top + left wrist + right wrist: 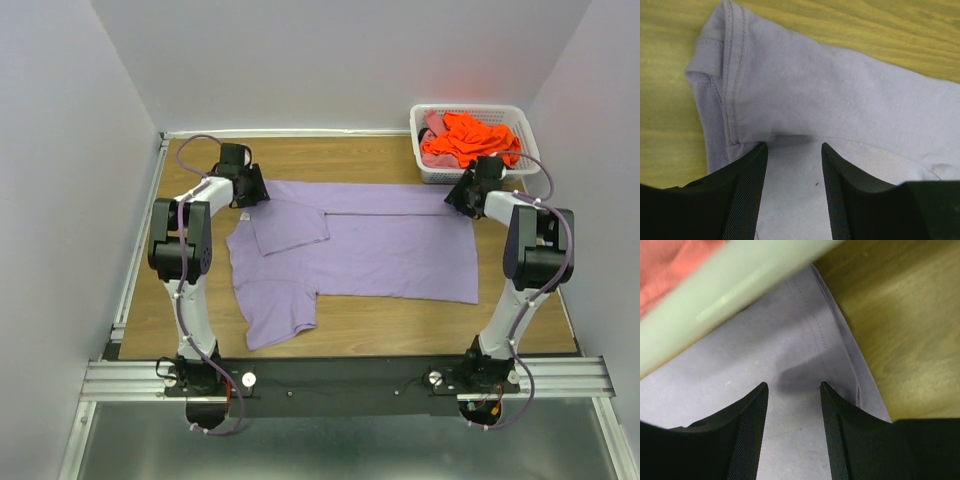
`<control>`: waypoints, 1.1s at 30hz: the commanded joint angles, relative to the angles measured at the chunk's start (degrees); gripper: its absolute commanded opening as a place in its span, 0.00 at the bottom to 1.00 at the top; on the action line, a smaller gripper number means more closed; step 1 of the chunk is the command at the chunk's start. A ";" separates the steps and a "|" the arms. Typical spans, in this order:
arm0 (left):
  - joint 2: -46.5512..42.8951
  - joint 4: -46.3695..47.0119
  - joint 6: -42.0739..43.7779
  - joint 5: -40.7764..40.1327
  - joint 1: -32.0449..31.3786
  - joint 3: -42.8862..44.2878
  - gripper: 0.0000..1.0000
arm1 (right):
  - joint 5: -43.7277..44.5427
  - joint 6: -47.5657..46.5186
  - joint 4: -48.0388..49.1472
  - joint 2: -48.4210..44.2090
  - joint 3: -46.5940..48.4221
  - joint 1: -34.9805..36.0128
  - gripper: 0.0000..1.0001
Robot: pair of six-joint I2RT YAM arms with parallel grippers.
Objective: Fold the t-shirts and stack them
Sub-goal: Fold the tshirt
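shirt in play: the lavender shirt [370,245] lies flat across the middle of the table [400,335], neck end to the left and hem [815,330] to the right. Its far long side looks folded in already, with one sleeve [290,225] lying over the body. The near sleeve [275,315] sticks out toward you.

how it handles: light, floppy cotton. It won't hold a shape, and it'll drag and bunch if you lift one end alone. It isn't slippery, but it's thin, so you need to pinch right down at the table.

where to grab: the two far corners, on the stitched seams, where the cloth is doubled and gives you more to bite.

left claw [792,146]: it's at the far-left corner, by the sleeve seam. Its fingers are apart, cloth lies under the gap, and nothing's pinched that I can see.

right claw [792,385]: it's at the far-right corner, just inside the hem. Its fingers are apart too, over flat cloth.

watch out: the basket [520,115] sits just beside the right claw, and its rim fills the top of that wrist view.

the rest: the orange shirt [470,140] and pink shirt [434,122] are heaped in the basket at the far right, not yet folded.

my guess: you've just folded the far side in, so back both claws away open and leave the shirt as it lies.
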 commanded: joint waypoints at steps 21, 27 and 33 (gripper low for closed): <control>-43.65 -13.76 1.94 -14.58 2.02 -25.30 0.98 | -9.50 -4.52 -19.32 -38.45 -14.65 -1.32 0.82; -45.68 -16.93 0.71 -11.25 3.34 -31.72 0.85 | -12.14 -5.83 -21.34 -45.93 -16.77 -1.32 0.93; -46.47 -16.76 -3.94 -6.14 3.43 -37.61 0.93 | -12.94 -6.89 -22.31 -47.61 -16.94 -1.32 0.94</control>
